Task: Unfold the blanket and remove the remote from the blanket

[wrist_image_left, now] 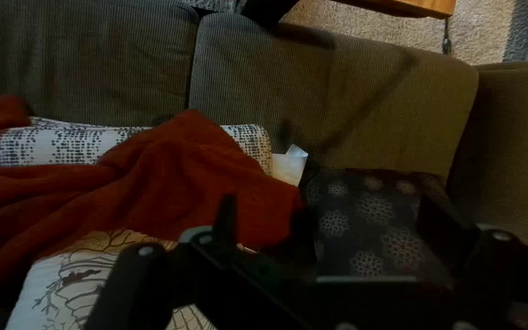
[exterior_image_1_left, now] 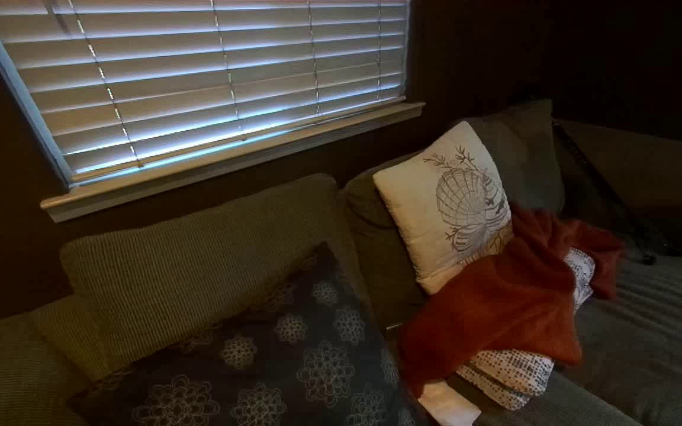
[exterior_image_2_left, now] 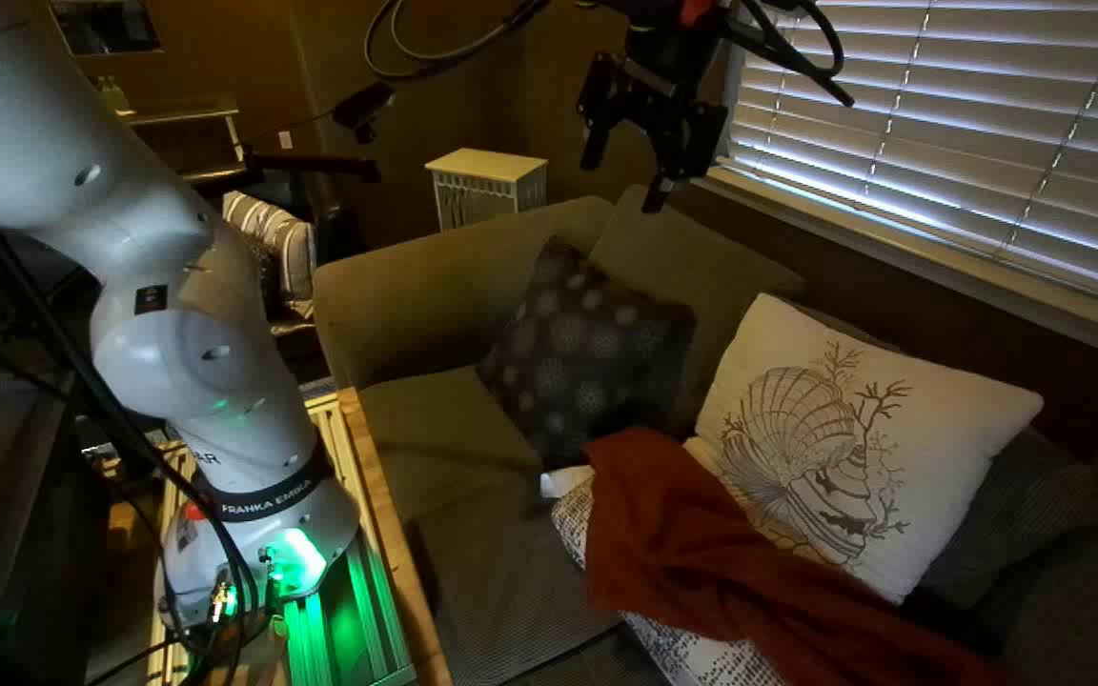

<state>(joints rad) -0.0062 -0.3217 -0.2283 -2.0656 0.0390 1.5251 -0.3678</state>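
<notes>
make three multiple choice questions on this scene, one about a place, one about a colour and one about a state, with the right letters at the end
1. Where is the red blanket?
a) on the windowsill
b) on the couch
c) on the floor

2. What colour is the cloth of the seashell pillow?
a) bright blue
b) green
c) off-white

3. How does the gripper stand?
a) open, holding nothing
b) closed on the red blanket
c) closed, holding nothing

Right letters:
1 b, since both exterior views show it draped across the seat side.
2 c, since the cloth looks pale around the dark drawing.
3 a, since the fingers stand wide apart in the wrist view with nothing gripped.
</notes>
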